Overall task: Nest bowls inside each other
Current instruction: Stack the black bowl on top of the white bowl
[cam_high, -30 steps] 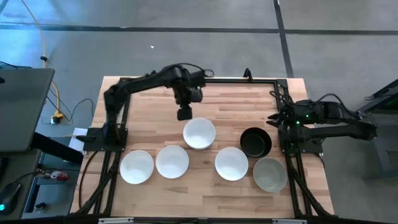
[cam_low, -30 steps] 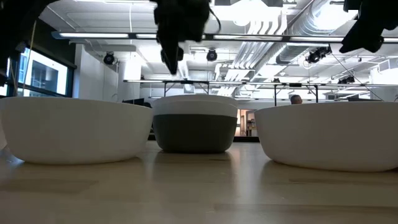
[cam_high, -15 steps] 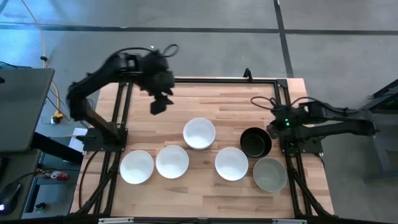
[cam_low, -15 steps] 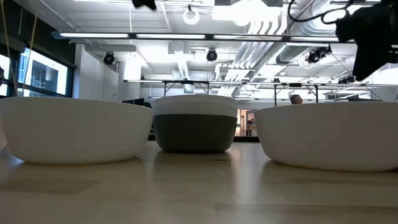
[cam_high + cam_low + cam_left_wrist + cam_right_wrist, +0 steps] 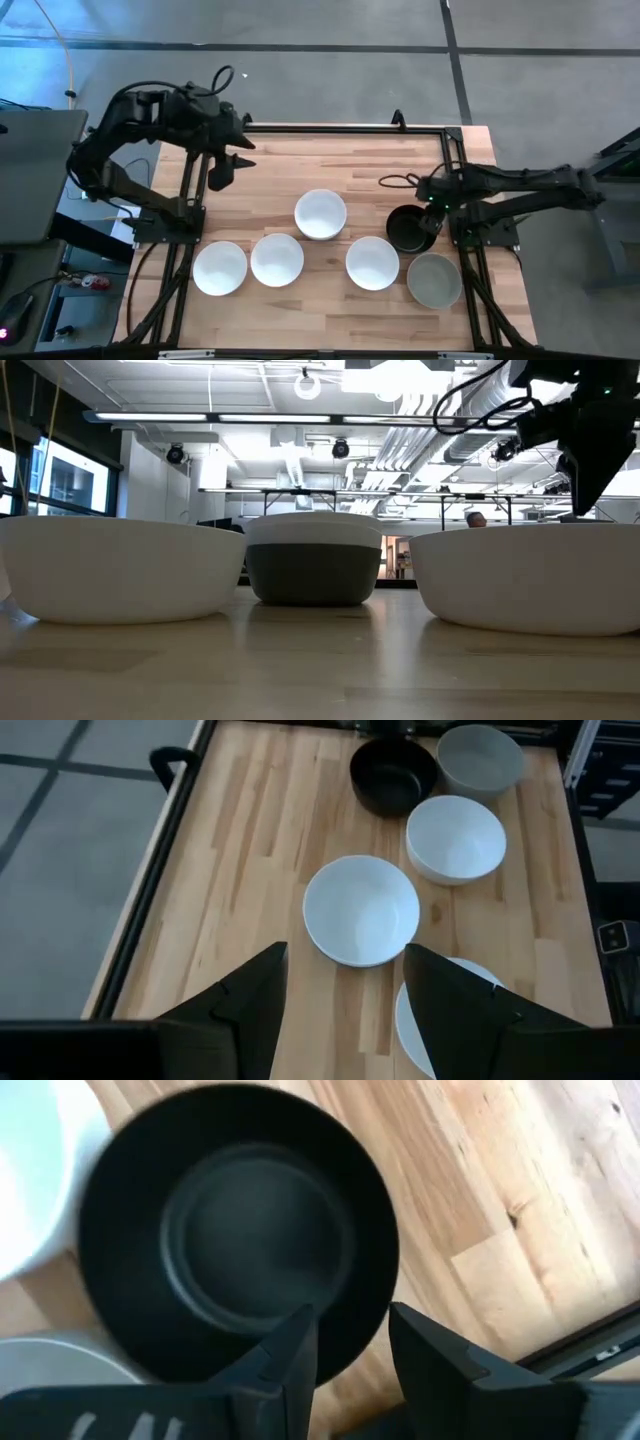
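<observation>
Four white bowls stand on the wooden table: one at the centre [image 5: 321, 214], three in a near row [image 5: 220, 268] [image 5: 277, 259] [image 5: 372, 262]. In the low view the centre bowl [image 5: 312, 560] shows a white top over a grey lower part. A black bowl [image 5: 410, 228] and a grey bowl [image 5: 434, 280] stand at the right. My right gripper [image 5: 426, 204] [image 5: 350, 1350] is open above the black bowl's [image 5: 240, 1250] right rim, one finger over the rim, one over the table. My left gripper [image 5: 222, 172] [image 5: 345, 1010] is open, high over the table's far left corner.
A black metal frame [image 5: 340, 128] runs along the table's far edge and sides, with the arm bases [image 5: 170, 215] [image 5: 480, 225] at left and right. Bare wood [image 5: 360, 165] lies between the far edge and the bowls. A cable loops by the right arm [image 5: 395, 182].
My left gripper has pulled away from above the centre bowl, rising and swinging toward the table's far left corner. My right arm has stretched out from the right edge toward the black bowl, bringing its gripper over that bowl's rim. No bowl has moved.
</observation>
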`<action>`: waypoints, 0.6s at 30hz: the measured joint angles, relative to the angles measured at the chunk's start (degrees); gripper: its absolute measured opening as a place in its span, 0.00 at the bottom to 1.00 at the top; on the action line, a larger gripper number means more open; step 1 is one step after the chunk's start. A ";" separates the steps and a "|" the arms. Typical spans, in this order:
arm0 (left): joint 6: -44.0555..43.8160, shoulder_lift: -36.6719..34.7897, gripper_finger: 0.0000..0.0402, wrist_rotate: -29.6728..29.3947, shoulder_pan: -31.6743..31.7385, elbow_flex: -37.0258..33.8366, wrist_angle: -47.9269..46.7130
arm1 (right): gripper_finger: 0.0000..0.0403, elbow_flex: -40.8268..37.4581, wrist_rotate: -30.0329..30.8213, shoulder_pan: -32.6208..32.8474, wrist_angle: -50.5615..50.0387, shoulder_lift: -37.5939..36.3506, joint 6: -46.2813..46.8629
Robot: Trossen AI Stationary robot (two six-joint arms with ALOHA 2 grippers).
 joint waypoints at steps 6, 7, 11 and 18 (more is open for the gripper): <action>-0.73 -0.10 0.47 -0.98 -1.71 0.00 0.00 | 0.29 0.00 1.01 -3.30 -0.15 3.10 -2.55; -0.73 -0.07 0.47 -0.98 -1.77 0.00 0.02 | 0.29 0.00 1.01 -4.40 -0.15 3.36 -2.80; -0.76 0.41 0.47 -0.98 -2.08 -0.04 0.22 | 0.29 0.00 0.92 -8.41 0.15 3.98 -3.56; -0.90 0.34 0.47 -1.35 -2.08 -0.04 0.24 | 0.29 0.00 -1.05 -11.36 2.06 6.13 -4.09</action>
